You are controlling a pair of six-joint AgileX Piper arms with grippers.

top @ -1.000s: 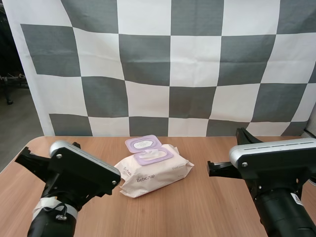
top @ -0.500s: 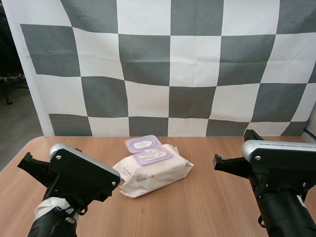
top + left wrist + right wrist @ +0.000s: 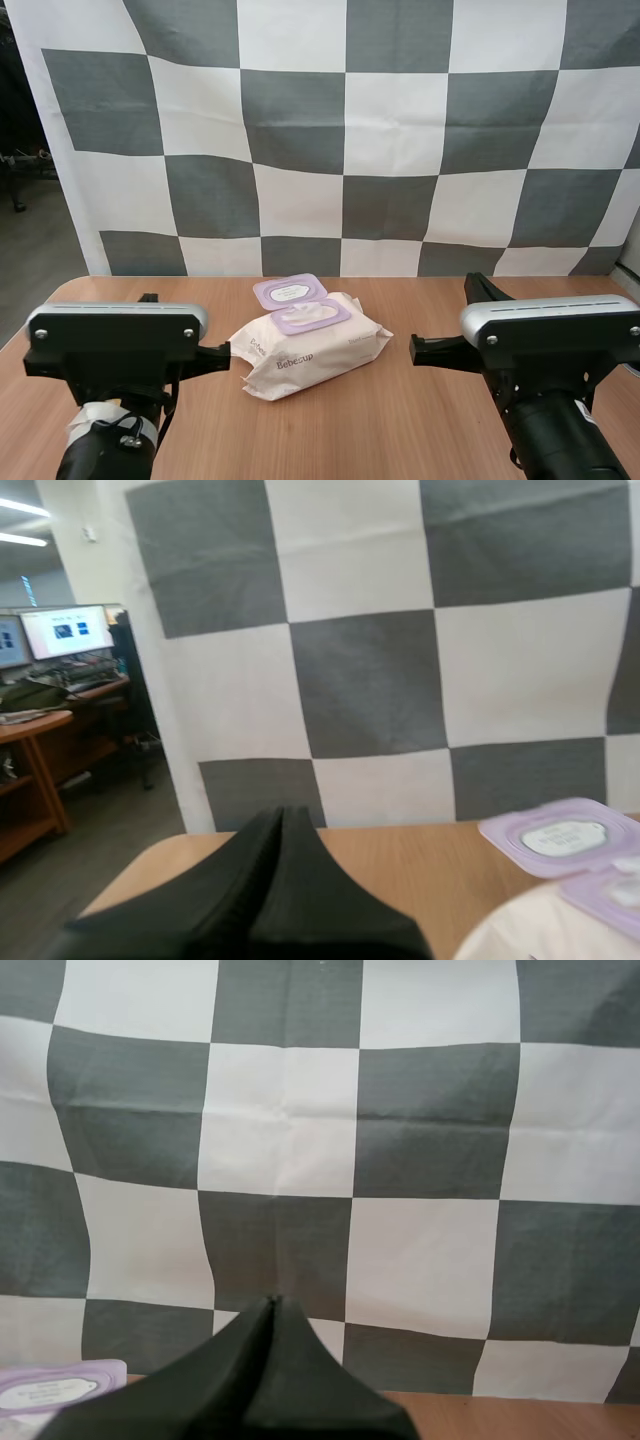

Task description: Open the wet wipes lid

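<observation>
A white pack of wet wipes lies in the middle of the wooden table. Its purple lid is flipped open toward the back, and the purple-rimmed opening is uncovered. My left gripper is just left of the pack, apart from it. My right gripper is off the pack's right end with a gap between. In the left wrist view the fingers lie together as one dark wedge, with the open lid and the pack beside them. The right gripper is likewise one wedge, near the lid.
The table's rounded left edge lies beyond my left arm. Bare wood stretches in front of the pack and behind it up to the backdrop.
My left arm has turned from a tilted pose to level, its gripper now pointing at the backdrop, left of the pack. My right gripper has shifted slightly left toward the pack. The pack has not moved.
</observation>
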